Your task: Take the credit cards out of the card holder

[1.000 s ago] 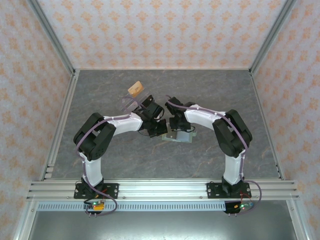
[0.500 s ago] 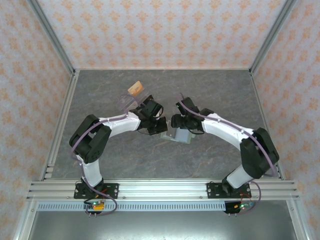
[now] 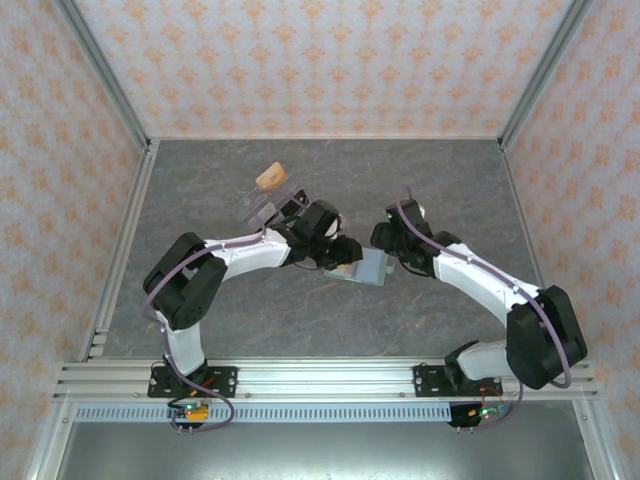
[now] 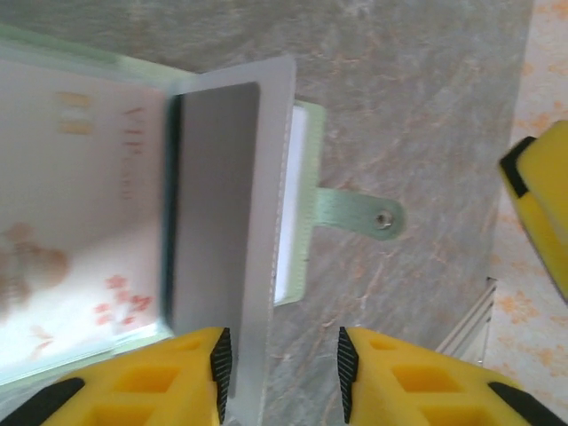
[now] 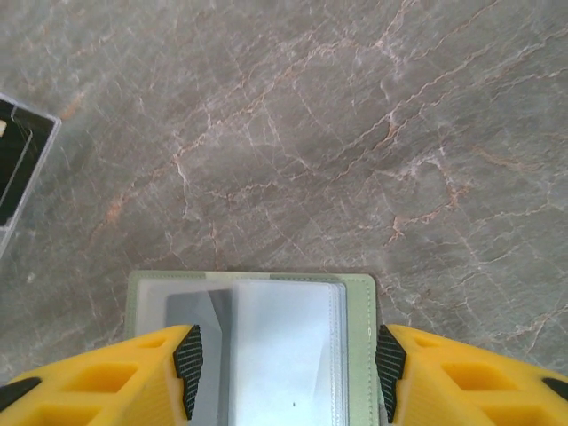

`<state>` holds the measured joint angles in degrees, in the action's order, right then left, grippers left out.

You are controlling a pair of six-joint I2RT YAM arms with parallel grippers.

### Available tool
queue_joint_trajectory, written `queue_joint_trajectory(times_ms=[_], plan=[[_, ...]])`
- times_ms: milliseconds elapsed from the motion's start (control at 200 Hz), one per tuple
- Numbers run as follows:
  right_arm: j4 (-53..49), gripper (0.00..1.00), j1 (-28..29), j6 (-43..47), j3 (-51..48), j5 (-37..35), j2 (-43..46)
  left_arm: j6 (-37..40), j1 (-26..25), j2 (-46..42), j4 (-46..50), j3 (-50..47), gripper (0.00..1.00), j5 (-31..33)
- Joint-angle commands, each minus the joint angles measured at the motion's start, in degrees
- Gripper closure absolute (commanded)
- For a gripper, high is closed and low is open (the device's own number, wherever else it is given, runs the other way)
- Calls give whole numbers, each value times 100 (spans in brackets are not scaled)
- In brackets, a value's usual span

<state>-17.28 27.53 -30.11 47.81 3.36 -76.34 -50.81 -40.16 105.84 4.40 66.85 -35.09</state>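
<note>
The sage-green card holder (image 3: 368, 268) lies open on the table between both grippers. In the left wrist view its clear sleeves show a grey credit card (image 4: 213, 204) and a pale card with red marks (image 4: 80, 222), and the tab (image 4: 355, 213) sticks out to the right. My left gripper (image 4: 281, 368) is open, with the edge of a clear sleeve standing between its jaws close to the left pad. My right gripper (image 5: 284, 355) is open over the holder (image 5: 359, 337), straddling the sleeves (image 5: 284, 328). Its left finger sits above the grey card (image 5: 191, 311).
A clear plastic tray (image 3: 262, 205) with a tan piece (image 3: 268, 178) stands behind the left gripper; its corner with black pieces (image 5: 18, 160) appears at the left of the right wrist view. Grey marble tabletop (image 3: 440, 190) spreads around, walled on three sides.
The left gripper has opened and shifted right over the holder. The right gripper has opened wider, and its arm has swung out to the right and lifted it higher.
</note>
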Motion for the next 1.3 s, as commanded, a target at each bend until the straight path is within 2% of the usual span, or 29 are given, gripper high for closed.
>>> queue_joint_trajectory(times_ms=[0, 160, 390, 510, 661, 971, 1296], plan=[[182, 44, -85, -191, -100, -273, 197, -107, -83, 268, -266, 338, 56, -130], [211, 44, -116, -143, -114, -237, 206, -202, -141, 592, -256, 538, 47, -140], [227, 49, -114, 102, 28, 180, -22, -336, 66, 417, -519, 304, 44, -168], [202, 53, -116, 187, 150, 505, -263, -324, 196, 393, -360, 148, 44, 28], [-51, 56, -89, 302, 464, 844, -763, -333, 353, 393, -116, 25, 48, 318], [-769, 59, -21, 464, 1077, 1011, -1715, -334, 369, 697, -150, 204, 62, 68], [-1145, 57, 77, 430, 1305, 764, -2019, -197, 350, 876, 18, 440, 65, -155]])
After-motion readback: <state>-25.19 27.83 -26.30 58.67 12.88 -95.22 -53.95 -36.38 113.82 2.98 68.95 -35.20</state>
